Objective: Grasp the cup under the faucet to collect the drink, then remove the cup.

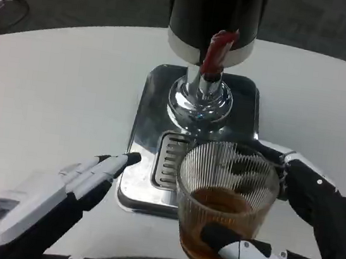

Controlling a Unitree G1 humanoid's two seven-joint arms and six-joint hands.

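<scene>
The right hand (pixel 285 246) is gripping a ribbed glass cup (pixel 224 200) of amber drink at 5 o'clock above the white tabletop (pixel 56 95), the left hand (pixel 56 194) lying spread.

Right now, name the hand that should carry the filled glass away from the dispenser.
Right. The right hand already grips the ribbed glass holding brown drink, over the drip tray. The left hand holds nothing, fingers outstretched beside the tray.

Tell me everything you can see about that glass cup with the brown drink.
The cup is a clear, ribbed tumbler that looks like glass, upright, with brown liquid filling its lower part. The right hand grips it, fingers wrapped around its sides. It is held in the air at the front edge of the shiny metal drip tray, in front of the dispenser's chrome faucet.
</scene>
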